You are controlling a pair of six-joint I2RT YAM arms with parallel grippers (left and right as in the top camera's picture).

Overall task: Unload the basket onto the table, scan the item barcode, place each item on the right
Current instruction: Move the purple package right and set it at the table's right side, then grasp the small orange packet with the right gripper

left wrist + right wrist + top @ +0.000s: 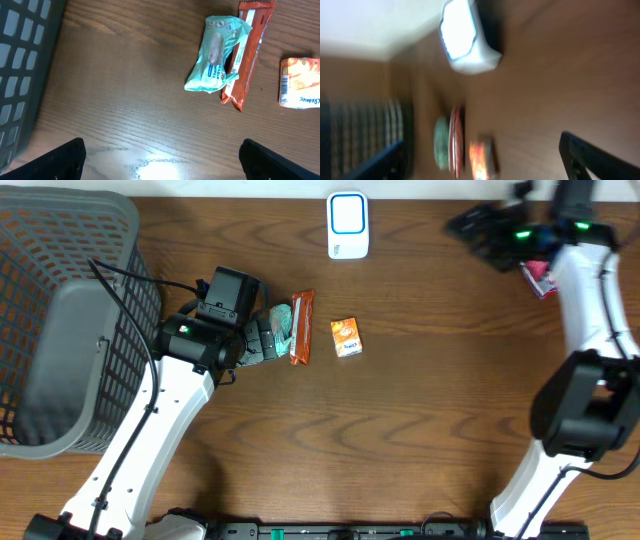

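The left gripper [162, 145] hovers well above the brown wood-grain table [115, 90], its jaws spread wide and holding nothing. That reads as a hand lining up for a pick, not one carrying an item. Ahead of it and a little to its right lies the mint-green crinkled plastic packet [216, 55], probably the item to be scanned. It has not been lifted. It touches and partly overlaps the long red foil-wrapped bar [248, 55] on its far side. A grasp from this side could therefore drag the bar along. Further out, apart from both, sits the small orange soft pack [300, 82]. The three goods lie flat in a loose row within this hand's reach. The grey plastic mesh basket [60, 240] sits behind the hand, probably for finished items. The right gripper [481, 142] is also spread and empty. It is raised near the table's far edge and faces the white box scanner with a blue-rimmed window [348, 225]. A pink packet [540, 277] lies just beneath that arm, mostly hidden. As for writing, a blue band on the green packet seems to read "WIPES". The orange pack carries a cursive word that looks like "Kleenex". The bar's white strip has print too small to read, and a barcode can be made out on the orange pack's left edge.
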